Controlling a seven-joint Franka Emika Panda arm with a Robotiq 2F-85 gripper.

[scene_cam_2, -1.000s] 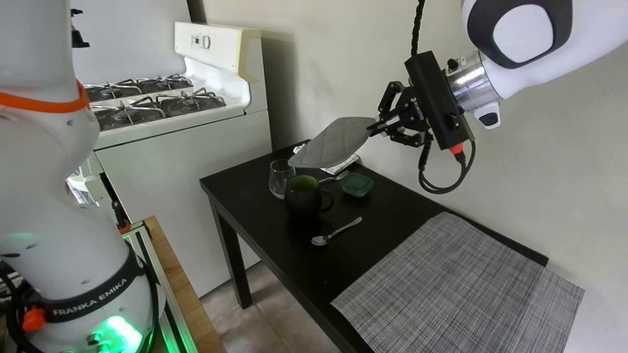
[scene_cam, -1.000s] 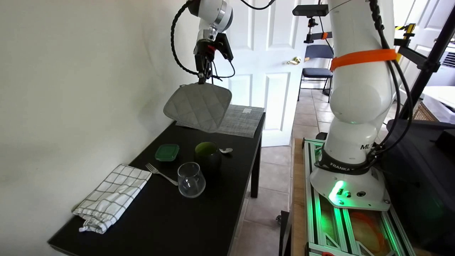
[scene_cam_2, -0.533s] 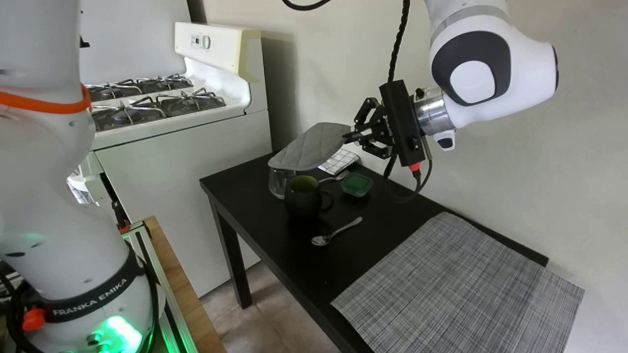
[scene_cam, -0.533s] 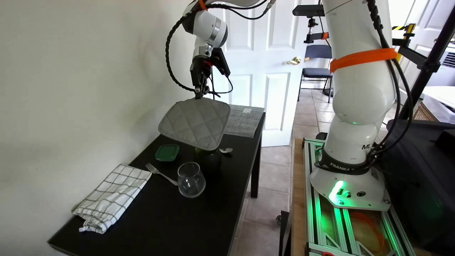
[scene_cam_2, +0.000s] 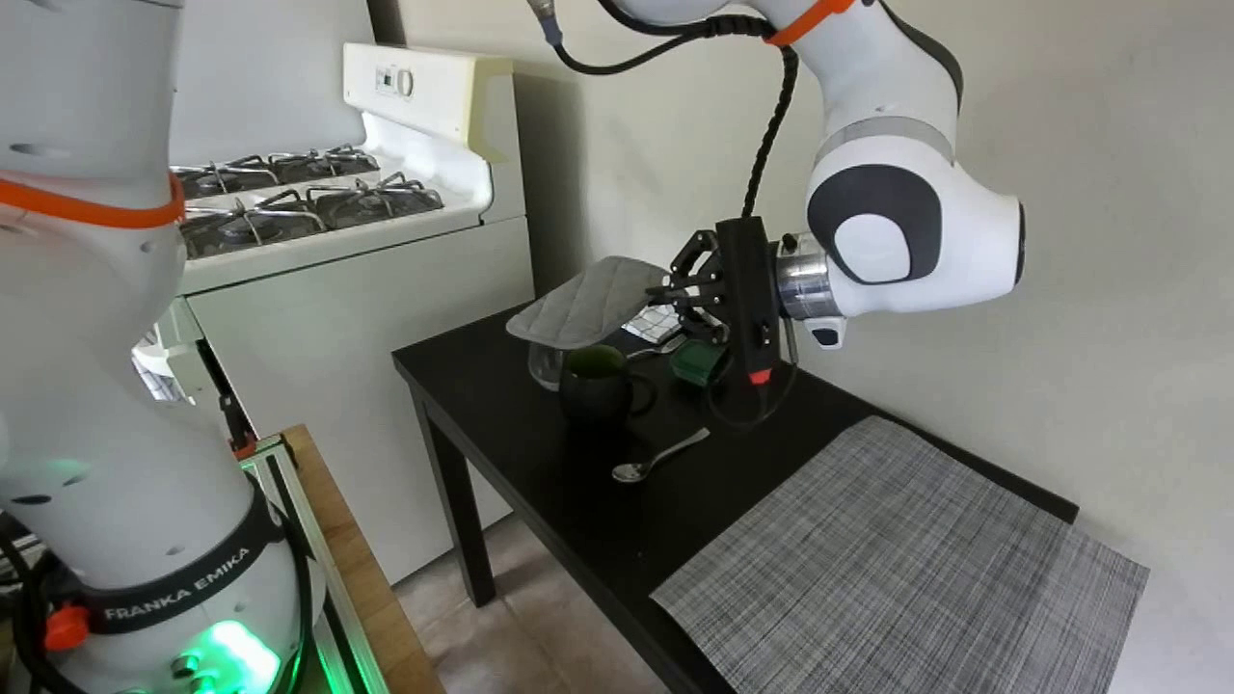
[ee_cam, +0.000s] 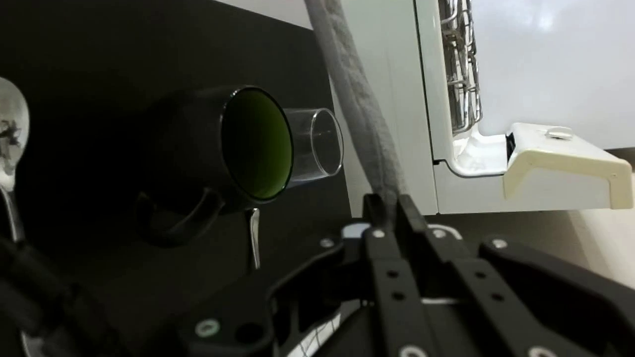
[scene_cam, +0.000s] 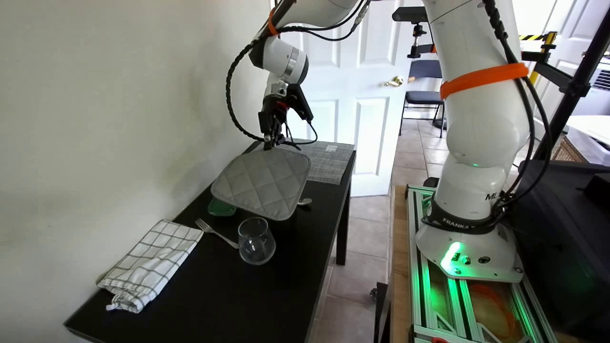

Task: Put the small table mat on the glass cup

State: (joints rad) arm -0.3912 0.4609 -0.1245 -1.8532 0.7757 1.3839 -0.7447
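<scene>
Just ahead of your Robotiq gripper (ee_cam: 392, 207) juts the small grey quilted mat (scene_cam_2: 583, 306), sloping downward away from the fingertips; you have both black fingers (ee_cam: 412, 218) pinched together on its near edge, with only the mat's thickness between them. Below the gripper and farther ahead stands the clear stemless glass cup (scene_cam: 257, 244), upright on your black table (scene_cam: 214, 305); the wrist view shows a gap between its rim and the mat, though how far the mat reaches above it is hard to judge from these angles. Also below, nearer your gripper than the glass cup, stands the dark mug (scene_cam_2: 593, 395) with its green inside; below, toward the wall (scene_cam: 95, 119), sit the small green container (scene_cam_2: 694, 363) and, farther ahead, the metal fork (scene_cam: 218, 236) and the folded white checked cloth (scene_cam: 152, 262); below, toward the robot's base (scene_cam: 469, 257), lies the metal spoon (scene_cam_2: 636, 471); behind and below your gripper spreads the woven grey placemat (scene_cam_2: 897, 569); well ahead, past the table, stands the white gas stove (scene_cam_2: 357, 299).
</scene>
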